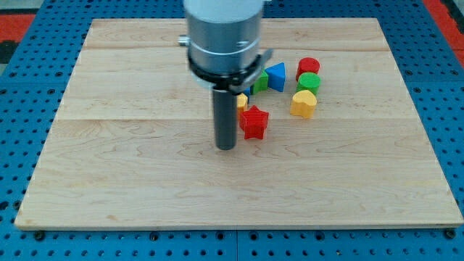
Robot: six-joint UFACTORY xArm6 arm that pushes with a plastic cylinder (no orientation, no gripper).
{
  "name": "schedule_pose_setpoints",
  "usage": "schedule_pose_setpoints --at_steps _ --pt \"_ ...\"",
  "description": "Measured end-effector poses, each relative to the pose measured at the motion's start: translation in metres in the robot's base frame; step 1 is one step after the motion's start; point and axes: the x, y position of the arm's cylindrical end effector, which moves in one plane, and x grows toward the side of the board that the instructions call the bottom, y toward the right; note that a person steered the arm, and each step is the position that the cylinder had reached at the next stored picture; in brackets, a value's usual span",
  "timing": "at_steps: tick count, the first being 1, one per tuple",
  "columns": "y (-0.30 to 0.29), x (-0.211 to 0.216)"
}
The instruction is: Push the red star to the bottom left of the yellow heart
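Counting the blocks, I found eight showing: one red star (254, 122), one yellow heart (304, 104), one red cylinder (308, 67), one green cylinder (309, 81), one blue triangle (275, 76), and a green and a blue block (260, 82) half hidden behind my housing, plus a yellow sliver (241, 101) just above the star whose shape I could not make out. I had no jaws to open or close, only one dark rod ending in my tip (226, 148). The tip stood just left of the star, at the frame's centre, not quite touching it. The star lay flat, left and slightly below the heart, apart from it; being evenly pointed, it had no long axis I could name. The blocks looked smooth and matte, resting on a pale wooden board (109, 181) with visible grain, over a blue pegboard (29, 87).
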Motion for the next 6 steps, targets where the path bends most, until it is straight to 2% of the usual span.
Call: schedule_pose_setpoints --at_steps 1,4,5,6 --pt "-0.017 -0.001" --pt "0.084 -0.024" --pt "0.089 -0.023" --pt "0.036 -0.014"
